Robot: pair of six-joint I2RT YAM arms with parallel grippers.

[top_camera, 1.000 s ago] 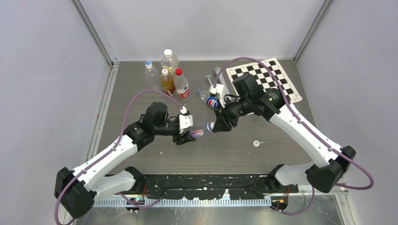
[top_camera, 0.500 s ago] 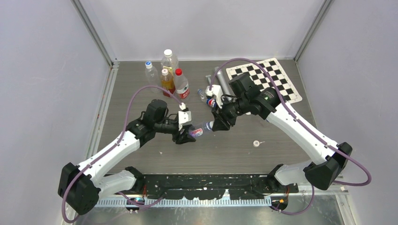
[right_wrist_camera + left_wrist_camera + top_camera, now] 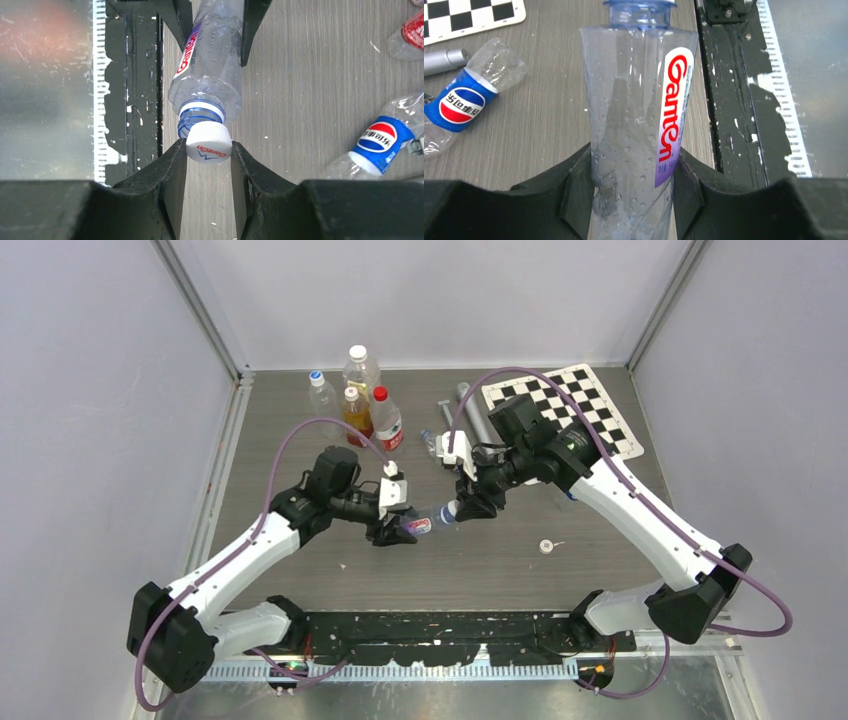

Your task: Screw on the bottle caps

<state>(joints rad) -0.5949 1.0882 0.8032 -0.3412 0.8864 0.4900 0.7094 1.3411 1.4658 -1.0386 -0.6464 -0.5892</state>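
One clear dimpled Ganten bottle (image 3: 634, 115), clamped by left gripper (image 3: 633, 165). One round white cap (image 3: 209, 142), pinched by right gripper (image 3: 207, 150).

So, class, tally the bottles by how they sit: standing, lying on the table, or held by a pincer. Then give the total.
Standing bottles: 4
Lying bottles: 2
Ganten bottle held in the left pincer: 1
Total: 7
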